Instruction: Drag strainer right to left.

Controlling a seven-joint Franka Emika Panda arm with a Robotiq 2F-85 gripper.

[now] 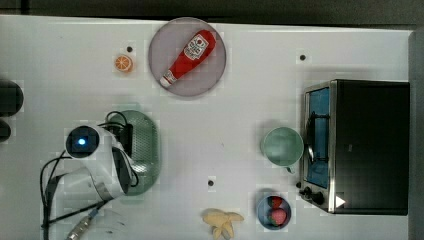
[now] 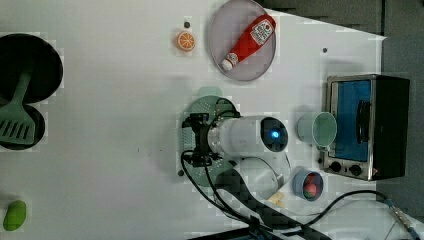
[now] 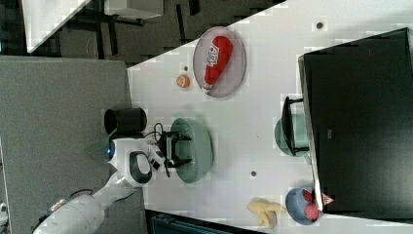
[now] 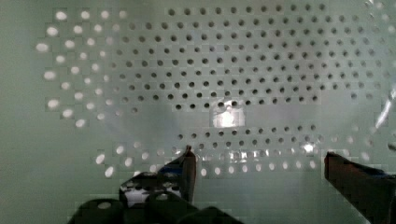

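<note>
The strainer [image 1: 148, 145] is a pale sage-green oval colander lying on the white table, left of centre in the top view. My gripper [image 3: 182, 150] hangs over its bowl, fingers pointing down into it. Up close, the wrist view has the perforated bowl [image 4: 233, 70] directly beneath the gripper [image 4: 259, 161], whose two dark fingers stand wide apart with nothing between them. Whether the fingertips touch the bowl cannot be told. In the left view, the arm covers much of the strainer [image 2: 199, 106], with the gripper [image 2: 193, 140] above its middle.
A grey plate [image 1: 215, 75] holding a ketchup bottle [image 1: 189, 57] and an orange slice [image 1: 123, 63] lie beyond the strainer. A green cup [image 1: 282, 146], toaster oven [image 1: 367, 145] and bowl of strawberries [image 1: 274, 212] sit at the top view's right, and a banana at its bottom centre.
</note>
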